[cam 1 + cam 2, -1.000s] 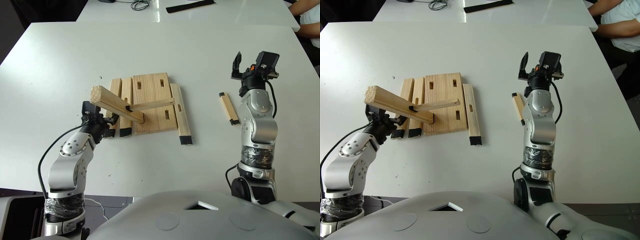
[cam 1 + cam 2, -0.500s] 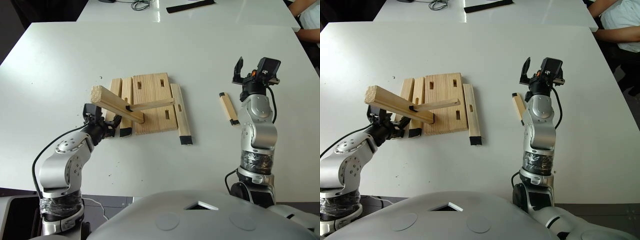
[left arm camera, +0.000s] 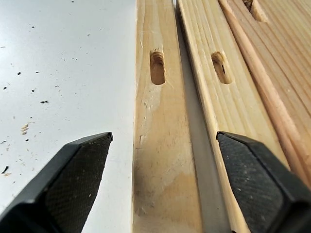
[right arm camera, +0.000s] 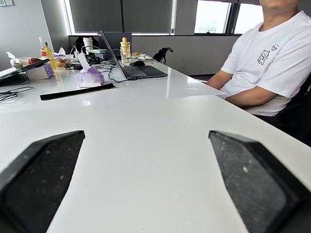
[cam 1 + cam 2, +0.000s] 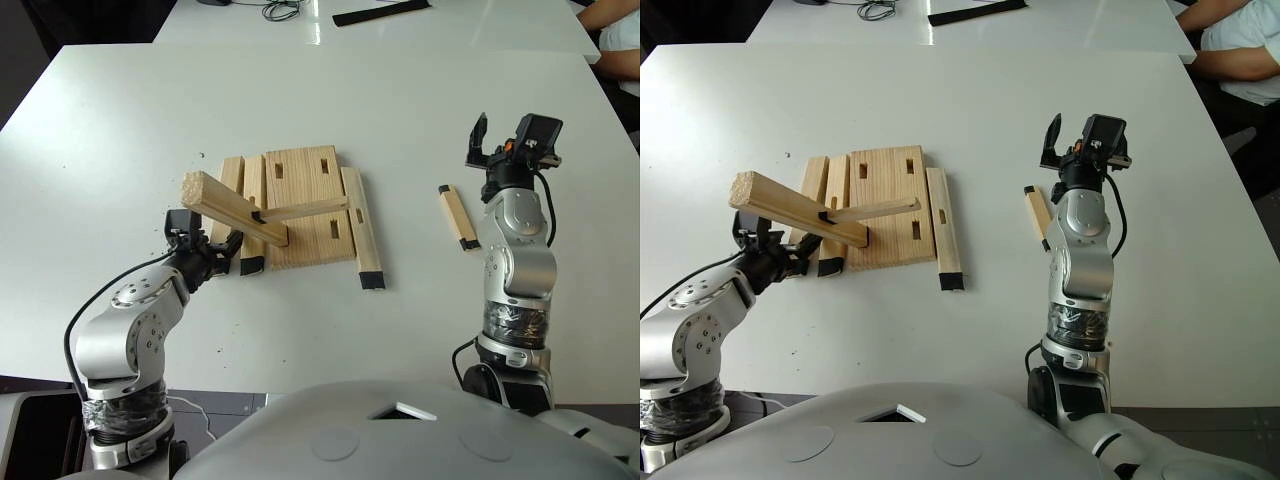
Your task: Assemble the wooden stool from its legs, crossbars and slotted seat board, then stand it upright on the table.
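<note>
Straddling the near end of the outermost leg (image 3: pixel 158 145), the left gripper (image 5: pixel 205 242) sits low over the white table (image 5: pixel 420 90). Its padded fingers (image 3: pixel 73 179) are spread wide and hold nothing. The left wrist view shows what the head views do not: the leg lies between the pads with a gap on each side. That view also shows the leg's oval slot, and a second slotted leg (image 3: pixel 221 97) just beside it.

From the head views, these two legs lie flat along the left edge of the slotted seat board (image 5: pixel 318 170). A third leg (image 5: pixel 362 232) lies along the board's right edge. A fourth leg (image 5: pixel 230 207) stands up from the board's near-left slot. A crossbar (image 5: pixel 305 209) is plugged into this leg and reaches over the board. A loose crossbar (image 5: pixel 455 217) lies well to the right, just beside the right arm.

The right gripper (image 5: pixel 500 140) is held high above the table, beyond the loose crossbar, and points away from the robot. The right wrist view shows its fingers (image 4: pixel 39 170) parted and empty. Beyond them is a neighbouring desk with a black strip (image 4: pixel 77 91) and a laptop (image 4: pixel 129 63).
</note>
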`<state>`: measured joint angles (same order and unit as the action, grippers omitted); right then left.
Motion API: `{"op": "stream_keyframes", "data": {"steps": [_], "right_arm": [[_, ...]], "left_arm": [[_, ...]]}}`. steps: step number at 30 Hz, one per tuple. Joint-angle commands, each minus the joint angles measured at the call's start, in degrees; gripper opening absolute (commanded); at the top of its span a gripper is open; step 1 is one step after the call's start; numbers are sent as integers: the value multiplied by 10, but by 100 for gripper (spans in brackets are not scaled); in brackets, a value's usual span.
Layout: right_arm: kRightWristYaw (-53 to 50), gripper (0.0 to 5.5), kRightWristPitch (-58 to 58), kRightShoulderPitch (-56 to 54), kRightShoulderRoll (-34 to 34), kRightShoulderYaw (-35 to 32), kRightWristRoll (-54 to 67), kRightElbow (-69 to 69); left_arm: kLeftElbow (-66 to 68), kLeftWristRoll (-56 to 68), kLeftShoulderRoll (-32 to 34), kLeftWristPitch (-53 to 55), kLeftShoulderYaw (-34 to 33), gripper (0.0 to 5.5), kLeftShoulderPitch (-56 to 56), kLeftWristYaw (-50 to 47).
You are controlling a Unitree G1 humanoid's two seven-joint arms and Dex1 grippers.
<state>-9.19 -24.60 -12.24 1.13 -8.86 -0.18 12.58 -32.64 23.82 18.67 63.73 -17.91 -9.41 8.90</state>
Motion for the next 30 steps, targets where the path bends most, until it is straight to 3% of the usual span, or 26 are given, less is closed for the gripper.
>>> {"op": "stream_keyframes", "data": {"steps": [1, 9, 22, 30], "right_arm": [[2, 470, -1, 5, 4, 4, -5, 4], [3, 470, 3, 4, 1, 9, -8, -4], [-12, 470, 11, 21, -12, 6, -12, 1], [-2, 470, 22, -2, -4, 7, -5, -20]], "left_arm": [[9, 12, -7, 17, -7, 398, 9, 4], [35, -24, 38, -1, 26, 398, -2, 7], [15, -38, 97, 25, 66, 204, -42, 33], [58, -65, 105, -39, 77, 204, -9, 29]]}}
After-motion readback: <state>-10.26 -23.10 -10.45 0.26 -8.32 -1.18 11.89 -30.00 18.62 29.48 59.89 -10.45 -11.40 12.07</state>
